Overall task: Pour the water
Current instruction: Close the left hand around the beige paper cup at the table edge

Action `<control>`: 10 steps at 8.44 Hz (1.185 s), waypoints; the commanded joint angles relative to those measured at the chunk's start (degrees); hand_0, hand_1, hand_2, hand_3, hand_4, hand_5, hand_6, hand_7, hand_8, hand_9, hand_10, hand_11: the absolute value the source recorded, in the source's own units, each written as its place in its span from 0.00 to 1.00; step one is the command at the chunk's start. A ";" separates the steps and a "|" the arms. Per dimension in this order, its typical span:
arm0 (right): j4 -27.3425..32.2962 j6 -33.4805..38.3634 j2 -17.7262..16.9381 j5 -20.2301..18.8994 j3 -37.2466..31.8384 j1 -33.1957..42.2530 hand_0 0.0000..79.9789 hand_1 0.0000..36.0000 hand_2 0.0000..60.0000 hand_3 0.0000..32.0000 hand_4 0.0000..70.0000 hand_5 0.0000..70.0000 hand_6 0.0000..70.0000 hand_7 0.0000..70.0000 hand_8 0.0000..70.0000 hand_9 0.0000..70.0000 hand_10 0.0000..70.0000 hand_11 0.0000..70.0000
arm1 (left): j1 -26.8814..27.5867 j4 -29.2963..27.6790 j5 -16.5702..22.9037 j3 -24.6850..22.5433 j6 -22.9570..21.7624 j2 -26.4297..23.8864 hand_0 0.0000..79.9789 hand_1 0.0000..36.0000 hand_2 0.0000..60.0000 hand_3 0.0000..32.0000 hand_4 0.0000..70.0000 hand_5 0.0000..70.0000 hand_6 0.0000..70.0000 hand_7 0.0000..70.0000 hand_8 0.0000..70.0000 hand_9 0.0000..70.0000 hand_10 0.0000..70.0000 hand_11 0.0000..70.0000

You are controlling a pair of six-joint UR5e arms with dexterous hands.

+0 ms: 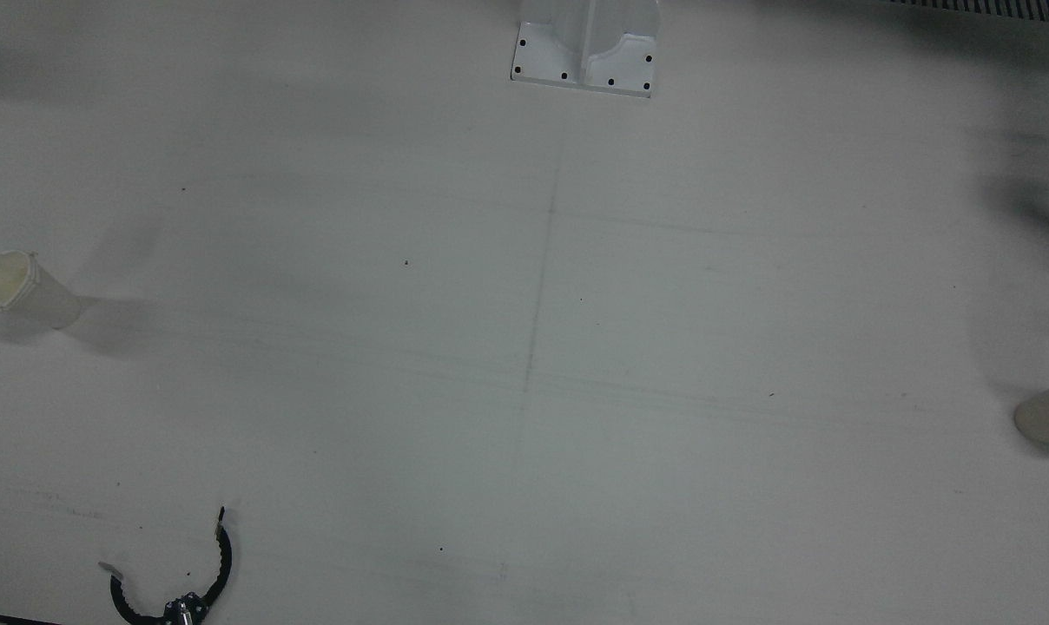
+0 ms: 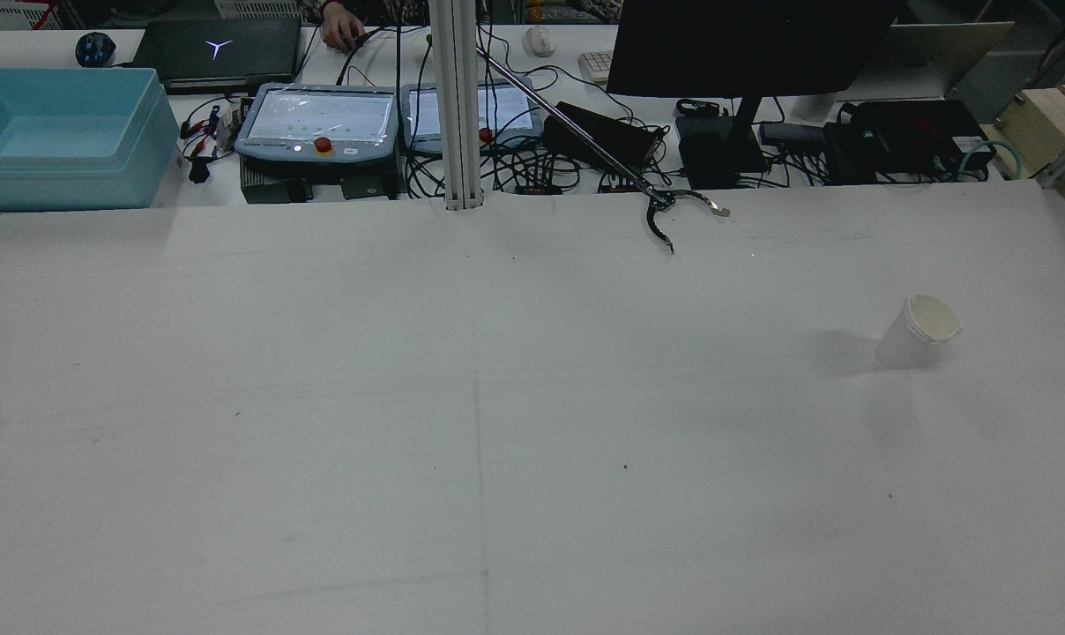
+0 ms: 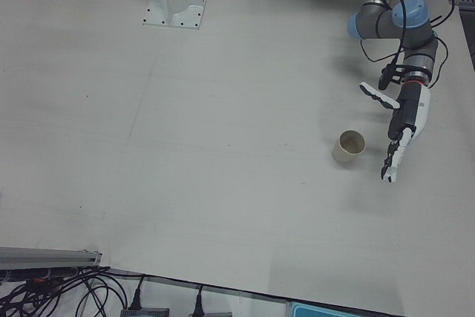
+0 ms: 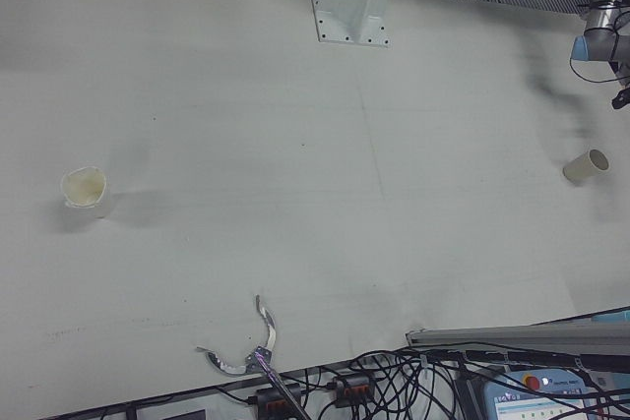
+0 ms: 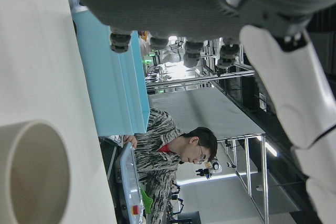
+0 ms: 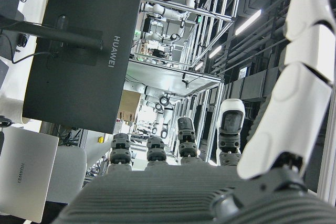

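Left hand (image 3: 397,131) hangs just beside the tan cup (image 3: 349,147) on the table (image 3: 185,146), fingers spread, grasping nothing. Right hand (image 6: 210,182) likewise empty, fingers extended, well off the white cup (image 4: 84,187) at the far side. Likely step: reach and grasp. Best to close around mid-wall, keeping the cup upright; squeeze gently, since paper walls probably crush.

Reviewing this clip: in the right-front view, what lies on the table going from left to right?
White paper cup → grabber tool at the near edge → arm pedestal at the far edge → second paper cup.
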 commanded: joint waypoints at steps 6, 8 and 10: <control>-0.65 -0.53 -1.88 0.00 4.61 -2.50 0.59 0.37 0.30 0.00 0.22 1.00 0.19 0.37 0.10 0.15 0.07 0.12 | -0.71 -16.06 6.79 18.08 16.25 -4.03 0.72 0.57 0.17 0.22 0.21 0.12 0.06 0.21 0.03 0.02 0.07 0.14; -1.53 -1.32 -1.89 0.00 4.79 -2.76 0.59 0.37 0.31 0.00 0.23 1.00 0.19 0.37 0.09 0.15 0.07 0.11 | -0.63 -19.04 6.79 20.87 17.34 -4.56 0.68 0.52 0.22 0.24 0.18 0.01 0.03 0.19 0.03 0.02 0.06 0.12; -1.62 -1.41 -1.89 0.00 4.79 -2.76 0.59 0.37 0.30 0.00 0.22 1.00 0.19 0.36 0.09 0.14 0.07 0.11 | -0.63 -19.59 6.79 22.12 17.77 -5.78 0.59 0.30 0.23 0.21 0.20 0.01 0.03 0.18 0.02 0.01 0.06 0.10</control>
